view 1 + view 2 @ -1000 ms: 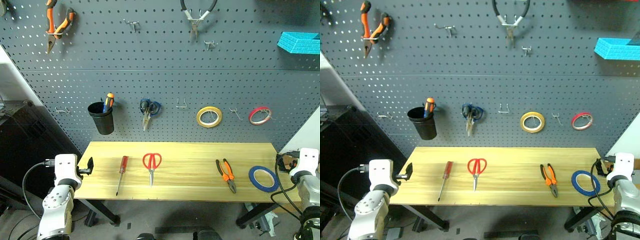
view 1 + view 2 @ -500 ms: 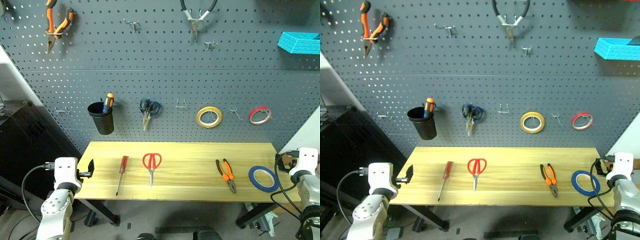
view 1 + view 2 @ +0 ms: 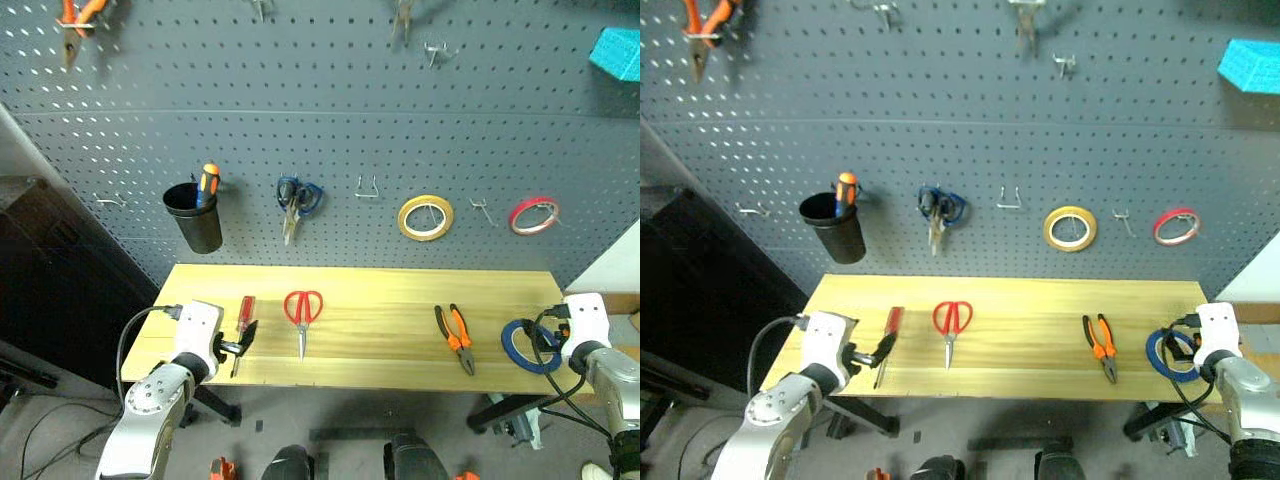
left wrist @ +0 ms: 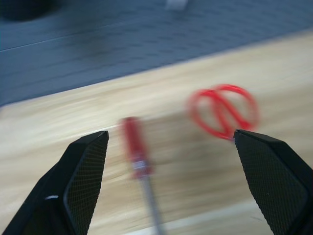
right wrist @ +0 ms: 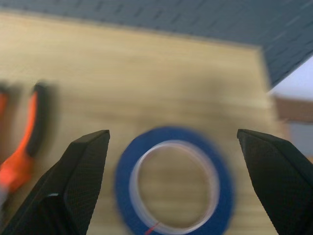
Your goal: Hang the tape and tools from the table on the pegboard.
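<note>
On the pegboard (image 3: 330, 120) above the table (image 3: 380, 300) hang a black cup (image 3: 193, 216) with an orange-handled screwdriver, blue scissors (image 3: 296, 203), a yellow tape (image 3: 425, 217) and a red tape (image 3: 533, 214); a bare hook (image 3: 366, 187) sits between the blue scissors and the yellow tape. On the table lie, from its left end, the red screwdriver (image 3: 241, 330), red scissors (image 3: 302, 315), pliers (image 3: 455, 337) and, at the right end, the blue tape (image 3: 522, 345), all apart from one another. The left gripper (image 3: 240, 343) hangs over the table's left front, fingers spread and empty, the screwdriver between them in the wrist view. The right gripper (image 5: 173, 191) is spread and empty over the blue tape.
</note>
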`<act>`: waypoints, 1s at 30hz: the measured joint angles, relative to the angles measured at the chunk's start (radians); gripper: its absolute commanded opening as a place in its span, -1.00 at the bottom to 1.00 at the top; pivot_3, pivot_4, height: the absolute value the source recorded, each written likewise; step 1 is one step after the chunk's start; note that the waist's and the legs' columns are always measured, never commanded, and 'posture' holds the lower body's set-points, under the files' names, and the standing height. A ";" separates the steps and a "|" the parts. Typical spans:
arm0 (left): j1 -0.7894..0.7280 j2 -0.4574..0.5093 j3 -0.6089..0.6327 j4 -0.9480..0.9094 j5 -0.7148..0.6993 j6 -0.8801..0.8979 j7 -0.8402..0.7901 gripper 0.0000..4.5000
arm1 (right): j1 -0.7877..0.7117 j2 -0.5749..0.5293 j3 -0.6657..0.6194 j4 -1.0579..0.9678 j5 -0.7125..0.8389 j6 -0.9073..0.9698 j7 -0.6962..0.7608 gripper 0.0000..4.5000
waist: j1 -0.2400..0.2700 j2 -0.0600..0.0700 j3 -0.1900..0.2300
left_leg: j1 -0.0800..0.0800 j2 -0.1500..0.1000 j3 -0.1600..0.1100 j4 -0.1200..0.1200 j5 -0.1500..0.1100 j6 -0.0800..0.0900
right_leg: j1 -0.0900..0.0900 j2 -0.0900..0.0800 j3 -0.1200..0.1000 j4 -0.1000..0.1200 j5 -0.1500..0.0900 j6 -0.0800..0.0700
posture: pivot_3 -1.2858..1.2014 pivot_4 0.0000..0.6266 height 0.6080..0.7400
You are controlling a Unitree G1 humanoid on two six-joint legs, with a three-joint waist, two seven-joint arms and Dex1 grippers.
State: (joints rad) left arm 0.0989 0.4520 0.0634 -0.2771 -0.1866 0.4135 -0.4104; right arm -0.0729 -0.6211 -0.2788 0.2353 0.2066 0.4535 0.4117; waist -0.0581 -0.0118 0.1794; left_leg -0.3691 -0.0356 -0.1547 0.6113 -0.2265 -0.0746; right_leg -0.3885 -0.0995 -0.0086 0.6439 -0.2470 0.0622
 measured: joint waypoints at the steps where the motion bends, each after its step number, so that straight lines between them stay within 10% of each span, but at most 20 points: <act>1: -0.026 0.018 -0.033 -0.013 0.007 0.001 -0.026 0.93 | -0.002 -0.002 0.010 -0.019 0.004 0.039 0.003 1.00 | 0.000 0.000 0.009 | -0.001 0.000 0.000 0.000 0.000 0.000 | -0.001 0.000 0.000 0.000 0.000 0.000 | -0.08 -0.24 1.00; 20: -0.348 0.091 -0.351 -0.075 -0.060 0.123 -0.389 0.93 | -0.361 -0.015 0.163 0.442 -0.106 0.110 0.039 1.00 | -0.035 -0.009 0.091 | -0.017 0.002 0.005 0.001 -0.002 0.004 | -0.018 0.002 0.003 0.001 0.004 0.007 | -0.08 -0.13 1.00; 30: -0.330 0.113 -0.350 -0.085 -0.103 0.124 -0.468 0.95 | -0.497 0.004 0.199 0.660 -0.130 0.104 0.149 -0.29 | -0.032 -0.018 0.085 | -0.015 0.012 0.005 0.002 -0.002 0.004 | -0.017 0.011 0.002 0.001 0.006 0.004 | -0.07 -0.29 1.00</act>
State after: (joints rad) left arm -0.2316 0.5651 -0.2867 -0.3618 -0.2900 0.5377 -0.8780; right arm -0.5700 -0.6170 -0.0794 0.8956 0.0770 0.5577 0.5611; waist -0.0903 -0.0296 0.2647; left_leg -0.3838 -0.0241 -0.1493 0.6134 -0.2285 -0.0707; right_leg -0.4054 -0.0882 -0.0064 0.6449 -0.2409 0.0658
